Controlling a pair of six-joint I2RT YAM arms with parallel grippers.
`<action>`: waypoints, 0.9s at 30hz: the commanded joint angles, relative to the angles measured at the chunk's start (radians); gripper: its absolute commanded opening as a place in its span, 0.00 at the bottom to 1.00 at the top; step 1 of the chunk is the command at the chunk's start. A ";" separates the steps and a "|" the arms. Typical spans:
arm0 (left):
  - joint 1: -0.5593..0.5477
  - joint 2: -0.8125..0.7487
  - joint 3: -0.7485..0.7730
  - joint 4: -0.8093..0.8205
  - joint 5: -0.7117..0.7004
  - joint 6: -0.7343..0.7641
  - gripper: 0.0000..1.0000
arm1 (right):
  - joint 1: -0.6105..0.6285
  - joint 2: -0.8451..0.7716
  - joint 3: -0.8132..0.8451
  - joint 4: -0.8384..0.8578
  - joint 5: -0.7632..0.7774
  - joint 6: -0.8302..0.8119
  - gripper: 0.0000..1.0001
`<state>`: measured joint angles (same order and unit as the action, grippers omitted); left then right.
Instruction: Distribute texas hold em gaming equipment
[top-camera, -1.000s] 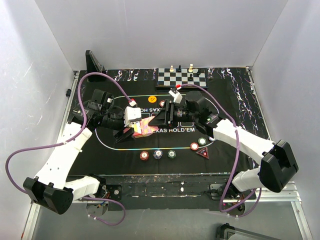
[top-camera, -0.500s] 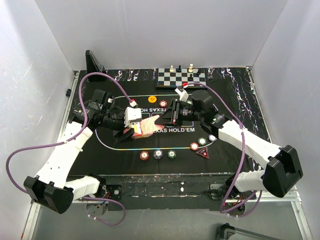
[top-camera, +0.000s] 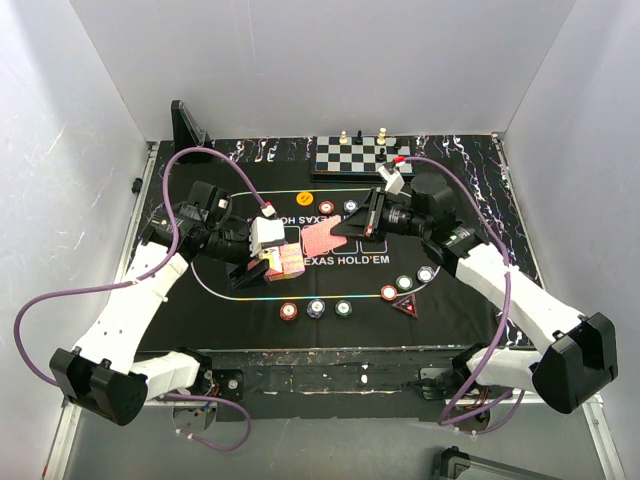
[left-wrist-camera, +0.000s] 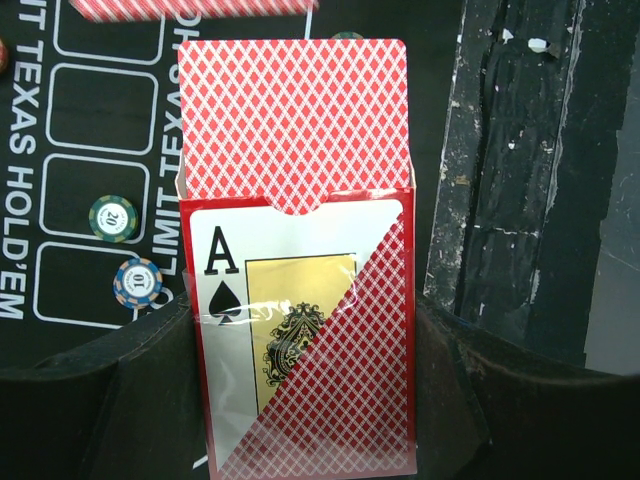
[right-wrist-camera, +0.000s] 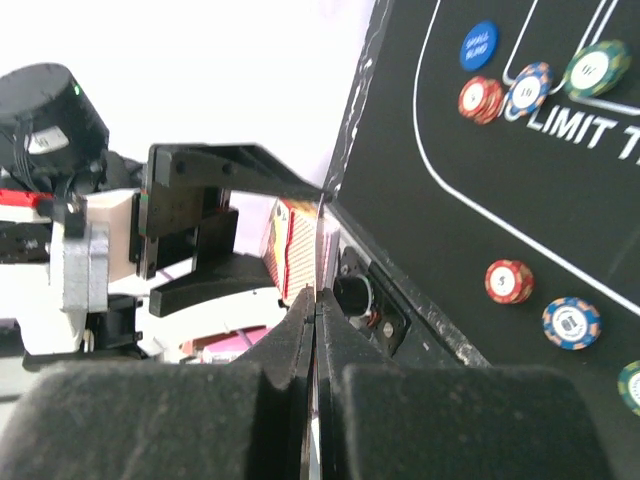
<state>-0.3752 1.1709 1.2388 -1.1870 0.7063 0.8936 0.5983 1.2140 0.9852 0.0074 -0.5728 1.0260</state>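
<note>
Centrally, a single card (top-camera: 318, 238) with a red-patterned back hangs above the middle of the mat (top-camera: 330, 285). It is pinched at one edge by the right gripper (right-wrist-camera: 315, 300), whose jaws are pressed fully together on it, so the right wrist view shows the card only as a thin edge-on line. Just beside it, toward the left arm, is the card box (left-wrist-camera: 300, 350), printed with an ace of spades. The left gripper (top-camera: 265, 262) clamps the box by its two long sides, jaws more than half open on it. The deck (left-wrist-camera: 295, 110) stands partway out of the box's open end, which faces the right arm, and the pinched card appears clear of it. Poker chips (top-camera: 316, 308) lie in a loose row on the near part of the mat with the triangular marker (top-camera: 405, 305) beside them, and a few more sit toward the far side, in front of the chessboard (top-camera: 360, 155). The step in hand is judged to be dealing this one card to a place on the mat. To do it well, the card should travel low and roughly level, pass between the chip groups without brushing them, and be let go only once it lies close to the mat, so that it does not flutter or flip. Meanwhile the box is best held steady, its mouth toward the right arm, so the next card can be taken the same way.
</note>
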 joint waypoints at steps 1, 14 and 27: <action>0.004 -0.014 0.033 -0.037 0.009 0.011 0.00 | -0.069 -0.002 0.058 -0.006 -0.021 -0.043 0.01; 0.005 -0.040 0.122 -0.146 0.039 0.008 0.00 | -0.020 0.687 0.514 0.078 -0.122 -0.069 0.01; 0.007 -0.043 0.126 -0.129 0.050 -0.030 0.00 | 0.124 1.303 1.093 0.121 -0.105 0.097 0.01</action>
<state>-0.3748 1.1530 1.3266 -1.3319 0.7033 0.8860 0.7223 2.4557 1.9839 0.0574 -0.6800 1.0416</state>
